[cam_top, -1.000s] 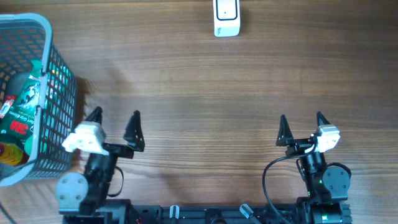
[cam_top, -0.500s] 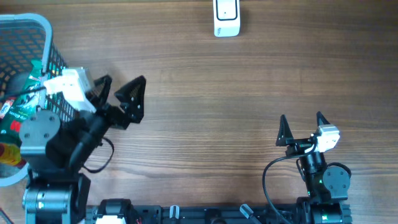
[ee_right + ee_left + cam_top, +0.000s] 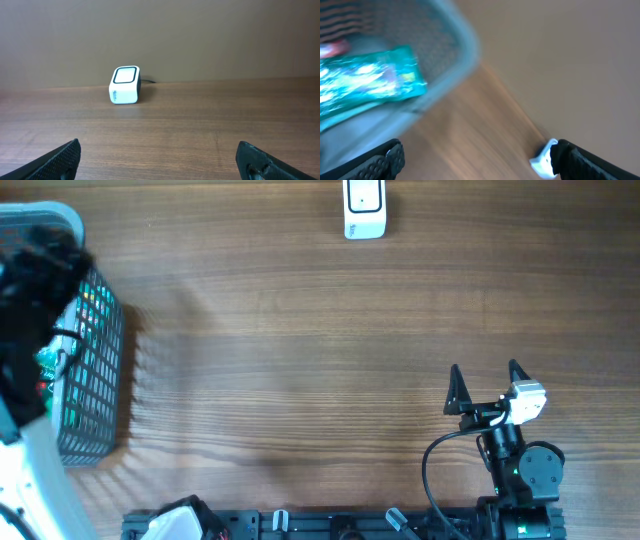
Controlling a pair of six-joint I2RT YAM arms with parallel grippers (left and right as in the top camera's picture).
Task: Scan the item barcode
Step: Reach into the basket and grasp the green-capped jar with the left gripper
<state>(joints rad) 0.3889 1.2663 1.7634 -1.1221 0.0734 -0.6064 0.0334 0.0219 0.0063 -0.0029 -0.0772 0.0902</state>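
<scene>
Pick from basket (image 3: 95, 370): lower left gripper (image 3: 477, 152), spread wide and empty, onto green packet (image 3: 370, 85) lying inside; avoid snagging the mesh wall; close across the flat middle; find the printed code before facing scanner (image 3: 364, 208); leave right gripper (image 3: 485, 372) released, parked well apart.

No legible text, green packet (image 3: 370, 82) print blurred, scanner (image 3: 124, 85) marking too small

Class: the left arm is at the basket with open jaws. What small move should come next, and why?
Probably lower the left gripper toward the green packet in the basket: its jaws are open and empty, and no item is at the scanner yet.
</scene>
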